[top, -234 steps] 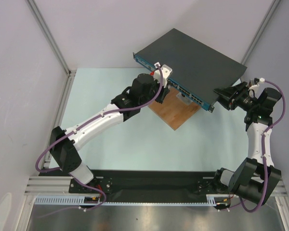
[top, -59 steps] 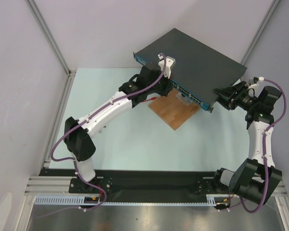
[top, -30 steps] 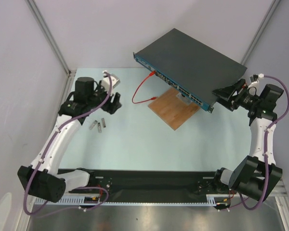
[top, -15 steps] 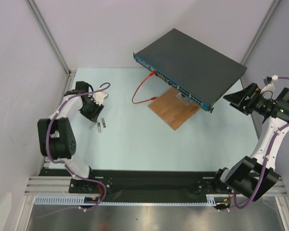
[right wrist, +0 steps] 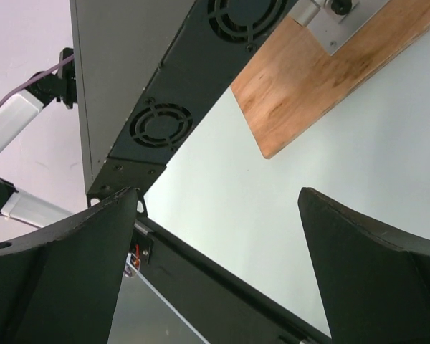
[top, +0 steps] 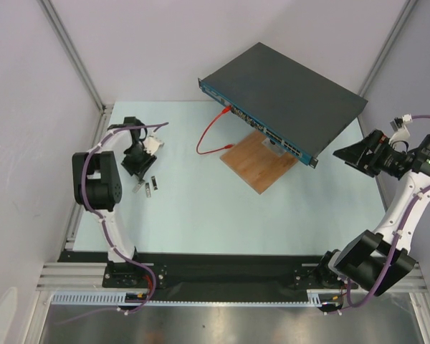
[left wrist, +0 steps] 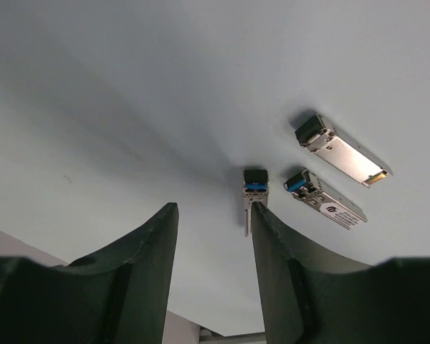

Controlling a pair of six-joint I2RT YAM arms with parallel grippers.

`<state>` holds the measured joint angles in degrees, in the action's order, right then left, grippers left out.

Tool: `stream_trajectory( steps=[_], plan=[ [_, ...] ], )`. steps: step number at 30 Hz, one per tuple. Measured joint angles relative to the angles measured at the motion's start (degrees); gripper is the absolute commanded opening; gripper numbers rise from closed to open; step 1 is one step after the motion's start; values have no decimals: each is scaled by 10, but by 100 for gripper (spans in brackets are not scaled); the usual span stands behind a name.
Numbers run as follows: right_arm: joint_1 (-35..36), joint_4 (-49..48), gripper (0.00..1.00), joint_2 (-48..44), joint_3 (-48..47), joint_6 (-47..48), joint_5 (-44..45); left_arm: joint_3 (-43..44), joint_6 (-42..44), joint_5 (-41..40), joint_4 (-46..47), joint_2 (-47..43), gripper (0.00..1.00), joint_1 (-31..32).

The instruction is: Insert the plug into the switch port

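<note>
Switch [top: 283, 93]: lies far and right on the counter [top: 222, 215], with its blue port strip turned to the near left. Its front edge sits over a wooden board [top: 254, 168], probably to raise the ports for easier entry.
Red cable [top: 209, 140]: one end sits in a port at the strip's left end, and the slack loops on the counter.
Plug [left wrist: 256, 188]: a small metal module with a blue end, lying flat at the far left, well apart from the switch. Two other modules [left wrist: 342, 150] lie just to its right.
Left gripper [left wrist: 215, 211]: jaws are part-spread and empty, pointing down over the modules. The plug lies just off the right finger's tip, outside the gap, so it likely needs centring.
Right gripper [right wrist: 218, 197]: jaws are spread wide and hold nothing. It sits near the switch's right end, seemingly ready to brace it.
</note>
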<state>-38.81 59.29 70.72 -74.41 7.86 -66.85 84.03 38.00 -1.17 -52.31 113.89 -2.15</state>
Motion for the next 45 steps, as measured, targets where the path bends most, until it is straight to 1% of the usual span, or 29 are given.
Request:
stream_trajectory(
  steps=[6, 16, 19, 20, 23, 25, 26, 31, 32, 33, 36, 39, 42, 45],
  plan=[
    [-1, 17, 100, 4, 0, 16, 2, 22, 0, 0, -38, 17, 53, 14],
    [-1, 21, 100, 5, -1, 19, 2, 49, -10, -9, -53, 67, 47, 25],
    [-1, 21, 100, 8, -3, 19, 2, 55, -12, -15, -57, 71, 38, 37],
    [-1, 21, 100, 9, -3, 19, 2, 57, -15, -17, -57, 73, 30, 41],
    [-1, 21, 100, 9, -3, 19, 2, 60, -21, -17, -69, 77, 19, 47],
    [-1, 21, 100, 10, -4, 19, 2, 61, -22, -17, -73, 78, 17, 49],
    [-1, 22, 100, 10, -5, 19, 2, 61, -22, -17, -74, 78, 12, 49],
    [-1, 22, 100, 10, -25, 19, 2, 63, -31, -14, -77, 78, 3, 49],
    [-1, 22, 100, 10, -30, 18, 2, 65, -35, -13, -77, 77, 0, 49],
    [-1, 22, 100, 10, -38, 18, 2, 66, -36, -12, -77, 76, 1, 49],
    [-1, 22, 100, 10, -64, 19, 3, 80, -43, 1, -85, 61, 0, 49],
    [0, 21, 100, 10, -90, 19, 3, 114, -54, 30, -102, 26, 0, 49],
    [4, 12, 100, 6, -105, 13, 2, 156, -71, 78, -115, -28, 0, 49],
    [15, -17, 100, -7, -106, -9, 0, 197, -96, 151, -127, -92, 0, 49]
  ],
)
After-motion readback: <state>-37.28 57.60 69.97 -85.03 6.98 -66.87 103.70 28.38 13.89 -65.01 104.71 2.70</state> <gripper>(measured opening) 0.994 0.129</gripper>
